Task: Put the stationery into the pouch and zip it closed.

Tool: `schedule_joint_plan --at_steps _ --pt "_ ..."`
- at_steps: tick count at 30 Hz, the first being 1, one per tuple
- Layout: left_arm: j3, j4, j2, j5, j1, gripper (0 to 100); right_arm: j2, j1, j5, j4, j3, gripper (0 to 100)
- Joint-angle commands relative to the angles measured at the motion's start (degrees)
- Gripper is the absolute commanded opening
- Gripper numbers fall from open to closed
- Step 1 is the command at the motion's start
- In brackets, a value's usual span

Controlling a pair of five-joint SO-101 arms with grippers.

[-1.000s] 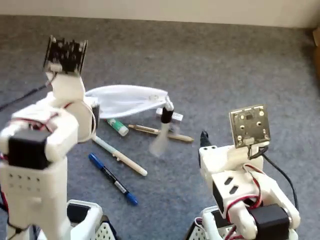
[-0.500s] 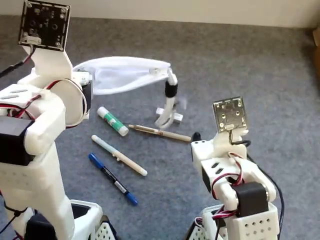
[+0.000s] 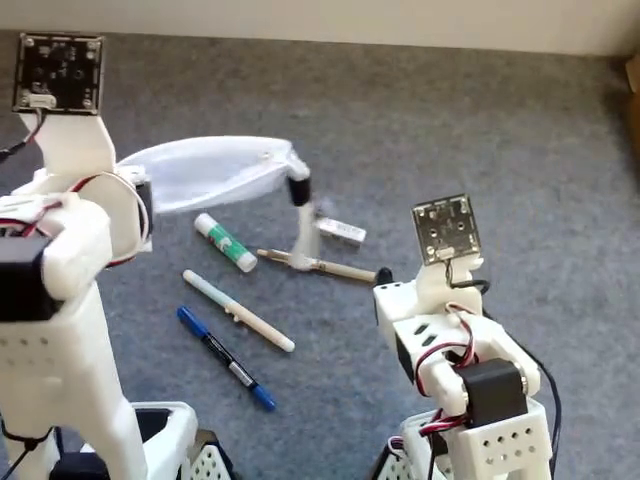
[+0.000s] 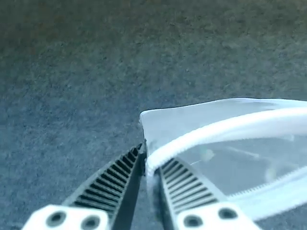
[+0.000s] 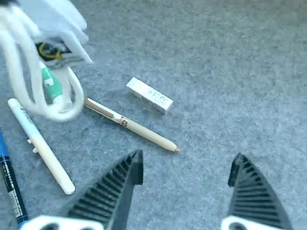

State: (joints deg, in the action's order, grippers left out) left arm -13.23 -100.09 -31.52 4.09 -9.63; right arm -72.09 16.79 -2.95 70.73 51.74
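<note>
- Here the pouch (image 3: pixel 215 170) hangs clear of the carpet (image 3: pixel 480 120), one end of its zip edge pinched in the left gripper (image 4: pixel 151 165), whose jaws are clamped together.
- Thin, limp and light, it likely sags; a second hold at the far zip end would keep the mouth open.
- Beige pen (image 5: pixel 129 125), marker (image 5: pixel 41 146), blue pen (image 3: pixel 225 358), glue stick (image 3: pixel 225 242) and eraser (image 5: pixel 149 95) lie on the carpet. They look rigid and light, and the round barrels may roll, so grasp mid-shaft.
- The right gripper (image 5: pixel 187 165) hovers over the beige pen, spread wide and empty.
- The left wrist view shows the pinch; the high view shows the strap (image 3: pixel 300 225) dangling.
</note>
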Motion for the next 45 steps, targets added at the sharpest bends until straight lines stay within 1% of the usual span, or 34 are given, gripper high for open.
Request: schedule_joint_plan --at_steps 1,6,12,16,18,20,26,30,45 --pt "2.42 0.44 -1.71 0.44 -3.91 1 1.01 1.01 0.44 -1.45 -0.31 27.3" --pt "5.85 0.53 -1.71 0.44 -9.54 1 4.44 1.01 0.44 -1.54 -0.40 27.3" --pt "12.88 5.36 -1.71 0.53 -11.47 1 16.92 1.10 0.35 -2.07 -1.19 27.3" --pt "14.73 7.91 -1.80 0.79 -15.43 1 22.55 4.18 0.35 -2.77 -4.79 27.3" --pt "14.73 7.91 -2.07 0.79 -16.75 1 25.19 5.67 -1.76 -2.77 -6.37 27.3" --pt "15.16 7.74 -2.15 0.79 -17.10 1 28.18 6.46 -4.13 -2.77 -8.92 27.3" --pt "15.25 7.74 -2.15 0.79 -17.10 1 41.89 6.55 -5.54 -2.77 -20.97 27.3" --pt "15.25 7.74 -2.15 0.79 -17.10 1 52.00 7.34 -11.25 -2.77 -28.70 27.3" --pt "17.10 8.09 -2.15 0.79 -16.92 1 85.58 9.71 -21.10 -2.86 -56.04 27.3"
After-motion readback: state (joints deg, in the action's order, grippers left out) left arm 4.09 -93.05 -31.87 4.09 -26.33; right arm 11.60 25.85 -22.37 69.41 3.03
